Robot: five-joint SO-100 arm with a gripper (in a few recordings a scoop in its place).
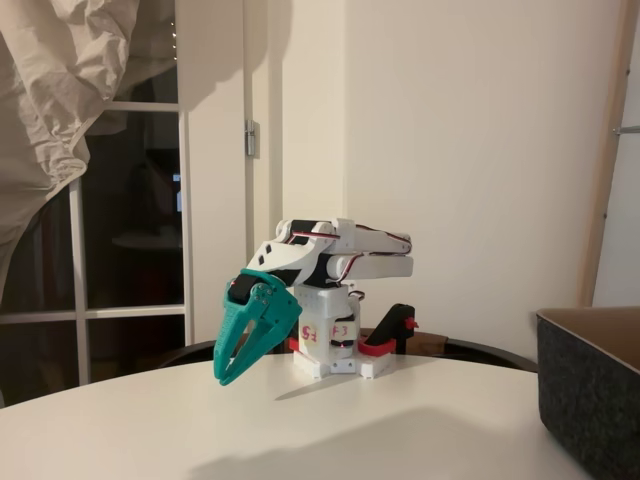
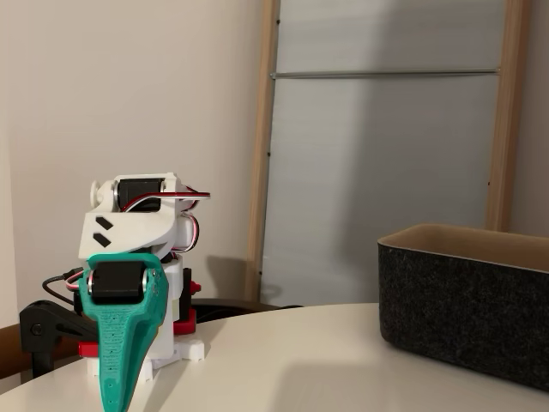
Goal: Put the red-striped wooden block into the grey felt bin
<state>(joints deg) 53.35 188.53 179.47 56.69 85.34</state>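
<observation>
Teal end effector [image 1: 232,372] is parked nose-down just off the bench [image 1: 330,425], with the arm folded back over its white base [image 1: 335,345]. Fingers look pinched together with nothing between them, so it's narrow and empty as far as I can tell from both fixed views. In the other fixed view it's the teal wedge at the left [image 2: 116,396], tip cut off by the bottom edge.

Bin [image 2: 467,300] sits toward the right edge of the bench, well apart from the arm, open top, tan lining showing at the rim. One fixed view only catches its corner [image 1: 590,400].

The block I can't spot on any visible bench surface, so it's probably nearer the cameras than the frames reach, or behind something.

My guess is the step in hand is just the reach. To do it well, unfold the arm, spread the fingers before coming down, and line them across the block's narrow sides since it's flat. Bin interior is hidden too, so no idea what's in there.
</observation>
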